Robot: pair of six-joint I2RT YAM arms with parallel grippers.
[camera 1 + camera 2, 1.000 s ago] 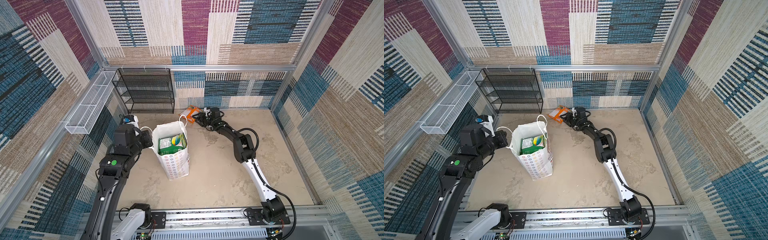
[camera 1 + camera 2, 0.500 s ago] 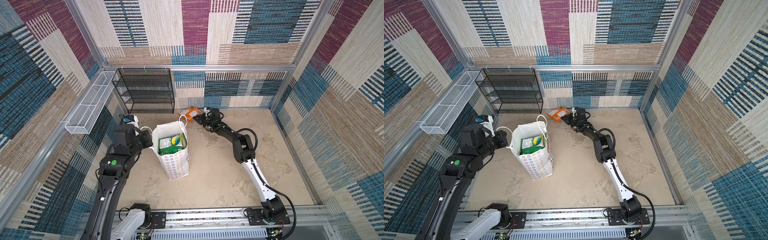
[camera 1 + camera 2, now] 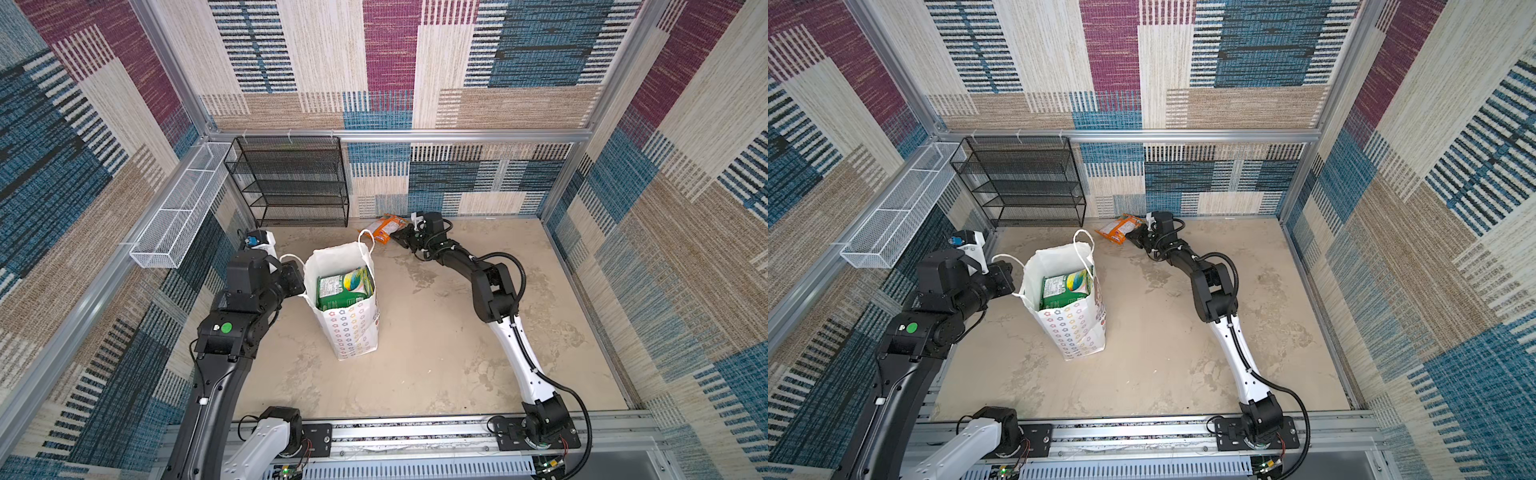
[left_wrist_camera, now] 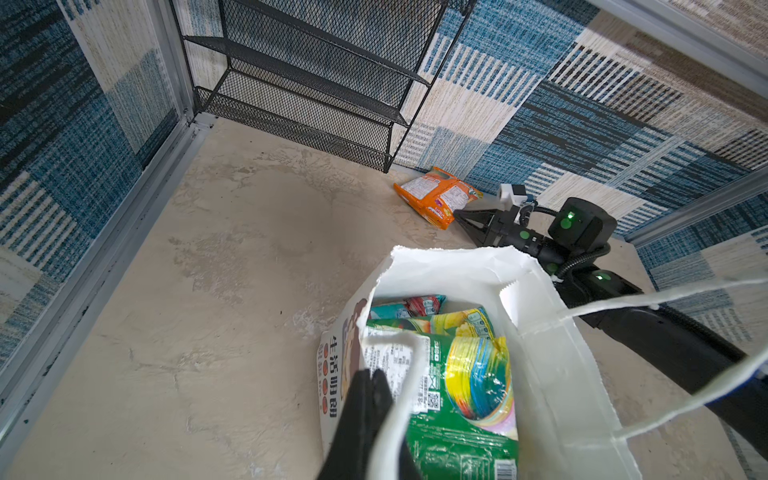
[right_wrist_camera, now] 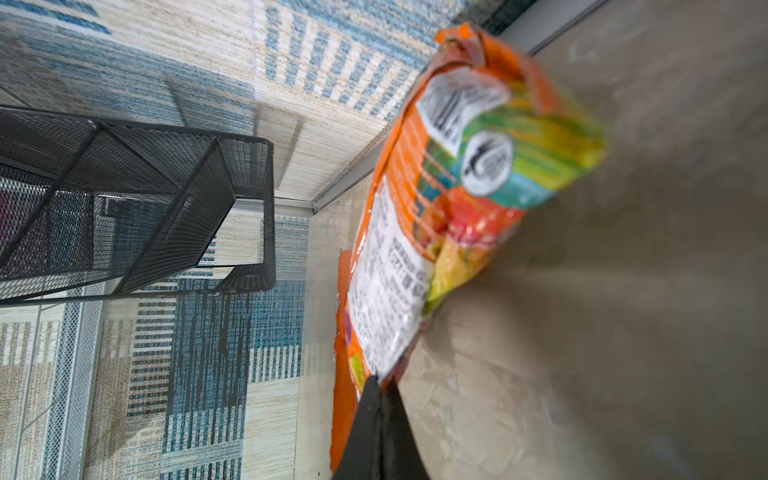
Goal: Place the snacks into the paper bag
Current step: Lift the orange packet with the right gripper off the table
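Observation:
The white paper bag (image 3: 353, 328) (image 3: 1077, 332) stands upright left of centre, mouth open. Inside it lie snacks: a green packet (image 3: 343, 286) (image 4: 457, 395) on top and a teal-and-red one (image 4: 407, 307) under it. My left gripper (image 3: 298, 282) (image 4: 370, 386) is shut on the bag's left rim beside a cord handle (image 4: 399, 399). An orange snack packet (image 3: 384, 226) (image 3: 1119, 227) (image 5: 436, 208) lies by the back wall. My right gripper (image 3: 395, 237) (image 5: 380, 382) is shut on that packet's near edge; it looks blurred in the right wrist view.
A black wire-mesh rack (image 3: 291, 183) stands against the back wall, just left of the orange packet. A white wire basket (image 3: 178, 216) hangs on the left wall. The back wall lies close behind my right gripper.
My right gripper has shut on the orange packet's edge, and the packet has shifted slightly. The left arm and the bag have not moved.

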